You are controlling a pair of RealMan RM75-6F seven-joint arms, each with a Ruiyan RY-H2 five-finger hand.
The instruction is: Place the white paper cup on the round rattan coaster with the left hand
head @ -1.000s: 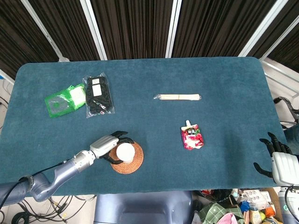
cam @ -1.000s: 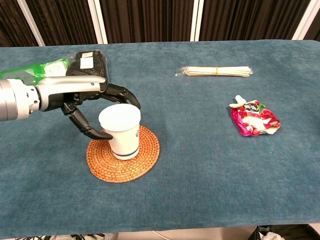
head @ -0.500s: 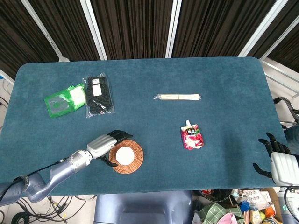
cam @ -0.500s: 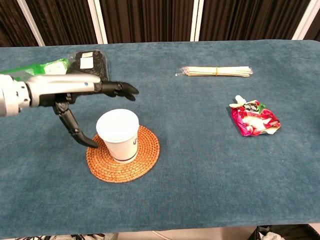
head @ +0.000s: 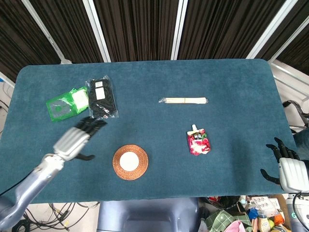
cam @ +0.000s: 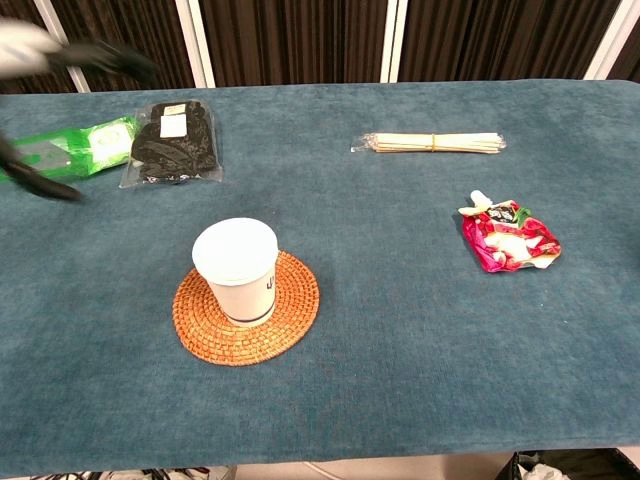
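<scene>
The white paper cup (head: 129, 161) (cam: 237, 270) stands upright on the round rattan coaster (head: 140, 168) (cam: 294, 315), near the table's front edge. My left hand (head: 76, 138) (cam: 72, 58) is raised well to the left of the cup, fingers spread and holding nothing; it is blurred in the chest view. My right hand (head: 285, 163) rests off the table's right front corner with its fingers slightly curled and apart, holding nothing.
A green packet (head: 63, 105) (cam: 70, 143) and a black packet (head: 101, 99) (cam: 175, 145) lie at the back left. A bundle of sticks (head: 183, 100) (cam: 434, 142) and a red pouch (head: 198, 141) (cam: 508, 236) lie to the right. Clutter sits on the floor beyond the table's front right corner.
My left hand let go of the cup, opened, and drew back up and to the left. The cup stays on the coaster. The right hand has not moved.
</scene>
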